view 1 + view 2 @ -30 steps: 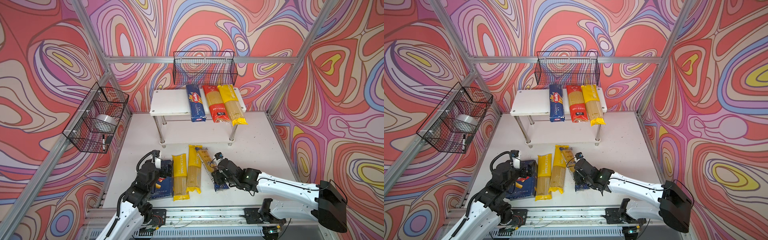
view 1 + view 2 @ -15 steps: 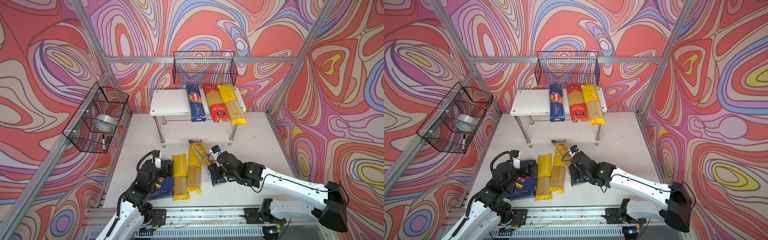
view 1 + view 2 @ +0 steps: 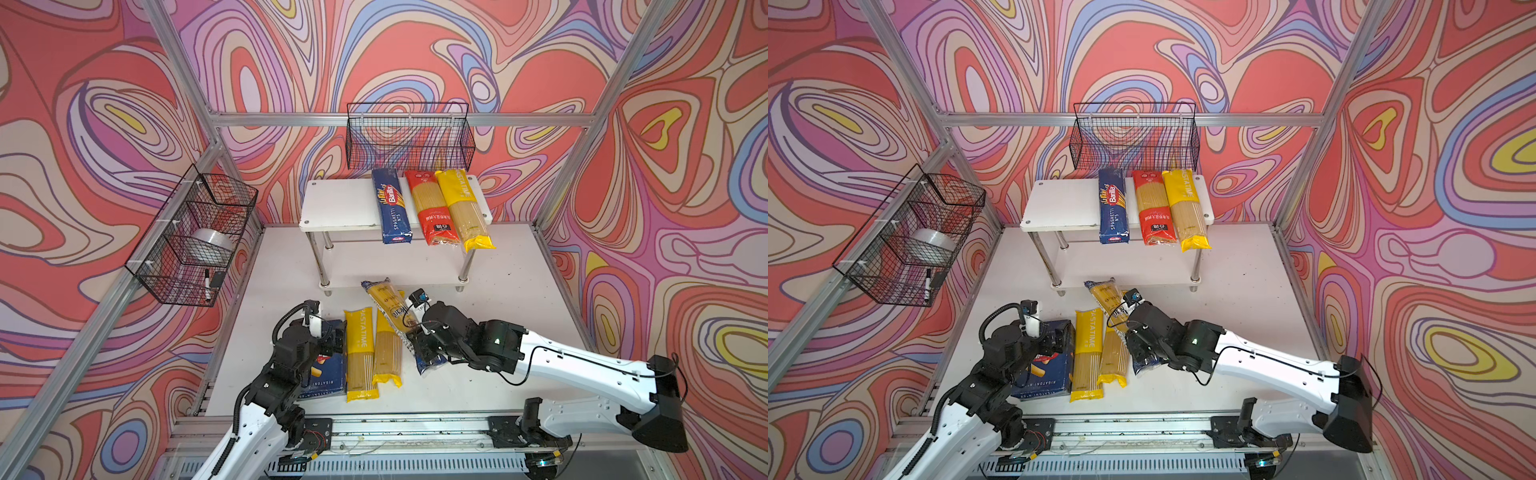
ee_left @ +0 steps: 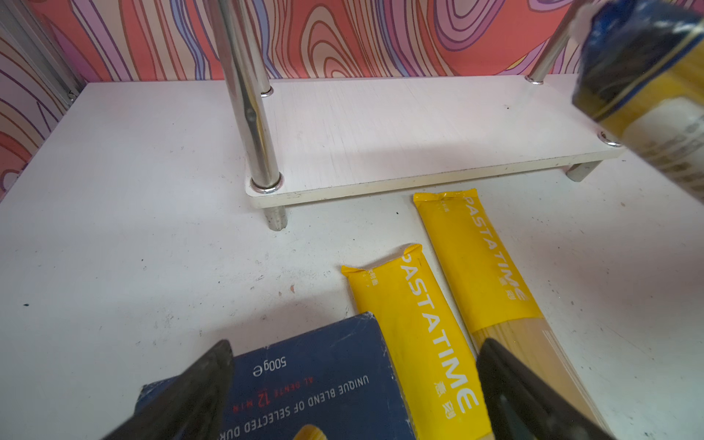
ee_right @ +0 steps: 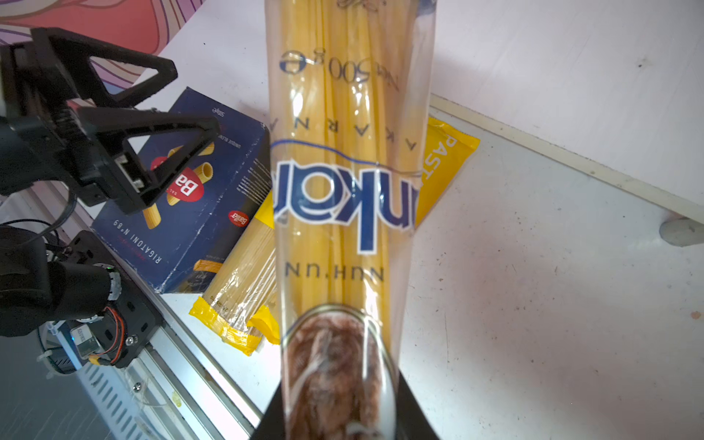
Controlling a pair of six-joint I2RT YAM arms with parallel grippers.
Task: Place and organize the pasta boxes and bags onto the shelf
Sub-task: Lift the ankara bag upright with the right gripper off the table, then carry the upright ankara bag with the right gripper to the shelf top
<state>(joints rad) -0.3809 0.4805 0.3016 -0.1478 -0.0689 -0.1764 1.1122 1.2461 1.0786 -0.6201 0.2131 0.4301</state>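
My right gripper (image 3: 424,345) (image 5: 335,411) is shut on the lower end of a dark blue, clear-windowed spaghetti bag (image 3: 388,305) (image 5: 346,171). The bag is tilted off the table, its far end toward the shelf's lower board (image 4: 419,125). My left gripper (image 3: 332,332) (image 4: 354,346) hangs open just above the blue rigatoni box (image 3: 328,374) (image 4: 316,381), holding nothing. Two yellow PASTATIME bags (image 3: 360,353) (image 3: 388,353) lie beside the box. On the shelf's top board (image 3: 340,203) lie the Barilla spaghetti box (image 3: 390,208), a red bag (image 3: 432,212) and a yellow bag (image 3: 463,212).
A black wire basket (image 3: 409,137) hangs on the back wall right above the shelf. Another black wire basket (image 3: 191,237) on the left wall holds a tape roll and a marker. Chrome shelf legs (image 4: 251,114) stand near the front. A metal rail (image 3: 374,428) runs along the table's front edge.
My right gripper has lifted the dark blue bag off the table and carried it left, over the yellow bags, with its far end swung toward the shelf. The left arm has stayed still.
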